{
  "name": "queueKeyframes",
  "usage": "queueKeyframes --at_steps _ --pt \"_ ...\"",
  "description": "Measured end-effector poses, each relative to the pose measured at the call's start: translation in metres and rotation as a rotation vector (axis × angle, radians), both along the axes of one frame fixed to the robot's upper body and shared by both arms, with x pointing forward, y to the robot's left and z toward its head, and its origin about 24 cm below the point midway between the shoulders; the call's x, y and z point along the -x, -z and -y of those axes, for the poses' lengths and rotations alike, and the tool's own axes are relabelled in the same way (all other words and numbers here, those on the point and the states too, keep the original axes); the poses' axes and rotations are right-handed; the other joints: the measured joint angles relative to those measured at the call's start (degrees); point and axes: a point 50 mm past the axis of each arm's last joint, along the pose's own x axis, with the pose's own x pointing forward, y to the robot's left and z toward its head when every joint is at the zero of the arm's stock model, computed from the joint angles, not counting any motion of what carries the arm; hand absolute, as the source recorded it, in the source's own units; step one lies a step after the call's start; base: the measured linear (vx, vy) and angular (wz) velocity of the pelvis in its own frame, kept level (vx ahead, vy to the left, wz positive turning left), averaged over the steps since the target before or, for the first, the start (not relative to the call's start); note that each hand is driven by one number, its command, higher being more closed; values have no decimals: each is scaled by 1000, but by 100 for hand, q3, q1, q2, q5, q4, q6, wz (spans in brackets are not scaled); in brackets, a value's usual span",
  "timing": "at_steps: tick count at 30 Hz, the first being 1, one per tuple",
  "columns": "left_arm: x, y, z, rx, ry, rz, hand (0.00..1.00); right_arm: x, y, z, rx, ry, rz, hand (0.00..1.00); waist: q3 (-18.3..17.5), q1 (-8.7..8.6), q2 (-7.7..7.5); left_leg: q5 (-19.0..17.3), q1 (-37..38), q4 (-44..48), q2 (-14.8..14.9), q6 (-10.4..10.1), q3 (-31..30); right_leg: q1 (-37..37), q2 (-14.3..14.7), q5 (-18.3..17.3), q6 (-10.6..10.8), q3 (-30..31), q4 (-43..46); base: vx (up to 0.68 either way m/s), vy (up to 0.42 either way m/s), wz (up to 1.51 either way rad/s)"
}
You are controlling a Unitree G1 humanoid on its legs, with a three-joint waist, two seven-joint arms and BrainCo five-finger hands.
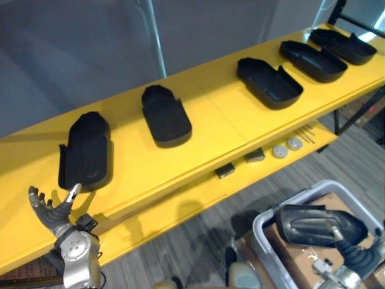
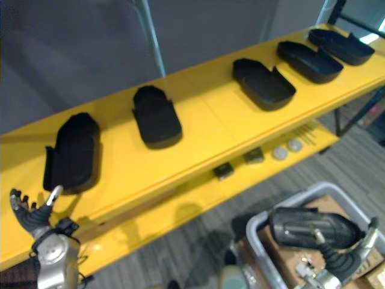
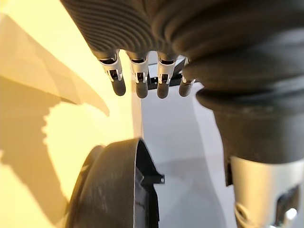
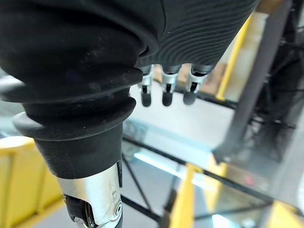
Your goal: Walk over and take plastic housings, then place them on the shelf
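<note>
Several black plastic housings lie in a row on the yellow shelf (image 1: 222,123). The leftmost housing (image 1: 87,150) lies just beyond my left hand (image 1: 57,211), which is open with fingers spread and apart from it. The left wrist view has its fingers (image 3: 137,78) straight above that housing's rim (image 3: 118,190). At the lower right, my right hand (image 1: 355,256) is open beside another black housing (image 1: 316,226), lying in a grey bin (image 1: 264,232). The fingers (image 4: 166,90) in the right wrist view hold nothing.
Further housings sit at the shelf's middle (image 1: 165,114) and right (image 1: 269,82), (image 1: 313,60). The lower yellow ledge carries two small dark blocks (image 1: 224,170) and two round discs (image 1: 280,151). Cardboard boxes fill the bin. Grey carpet lies below.
</note>
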Motion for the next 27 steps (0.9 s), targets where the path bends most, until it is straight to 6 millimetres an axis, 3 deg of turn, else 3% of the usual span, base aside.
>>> queueKeyframes --at_steps 8,17,27 --pt "5 9 -2 16 -26 -36 0 -13 -23 -1 30 -155 55 0 16 -3 18 5 -2 -4 -13 8 -19 -8 -9 7 11 -9 2 0 0 0" --pt "-5 14 2 92 146 9 0 -25 -39 5 85 -248 60 0 182 -23 180 74 -87 -13 -54 114 -168 -73 -29 9 14 -15 -3 -3 -3 2" --pt "-13 14 6 141 297 81 0 -28 -41 5 94 -330 33 0 178 -31 186 106 -51 -33 -65 163 -167 -75 -25 6 -15 33 -41 -27 5 -2"
